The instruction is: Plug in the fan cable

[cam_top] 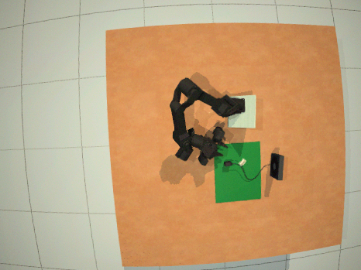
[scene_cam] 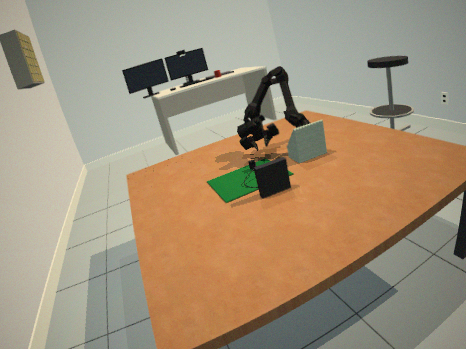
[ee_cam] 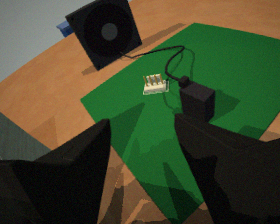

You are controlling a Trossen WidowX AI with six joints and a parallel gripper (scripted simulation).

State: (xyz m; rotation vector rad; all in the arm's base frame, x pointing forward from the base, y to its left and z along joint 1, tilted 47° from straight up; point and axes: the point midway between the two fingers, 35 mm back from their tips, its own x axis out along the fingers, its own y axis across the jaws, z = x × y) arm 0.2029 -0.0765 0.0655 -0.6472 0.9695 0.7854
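The tool (cam_top: 224,150) (scene_cam: 262,148) (ee_cam: 143,122) is released, its two fingers apart with nothing between them. In the wrist view the plug (cam_top: 228,163) (scene_cam: 252,165) (ee_cam: 197,102) lies outside that gap, just beyond the tip of the finger on the picture's right. From above, it lies off the fingertips toward the picture's lower edge, over the near part of the green board (cam_top: 240,186) (scene_cam: 227,187) (ee_cam: 225,55).

The coming move probably turns on that sideways offset: the tool needs to shift across until the plug sits between its fingers, since going straight ahead could nudge it away. Whether the plug rests on the board or stands a little above it is hard to tell.

Farther out, the white header (cam_top: 242,162) (ee_cam: 155,88) is beside the plug, its pins upright and uncovered. The cable (cam_top: 249,180) (ee_cam: 184,47) curves past it to the fan (cam_top: 280,167) (scene_cam: 273,177) (ee_cam: 92,35). The plugging remains undone.
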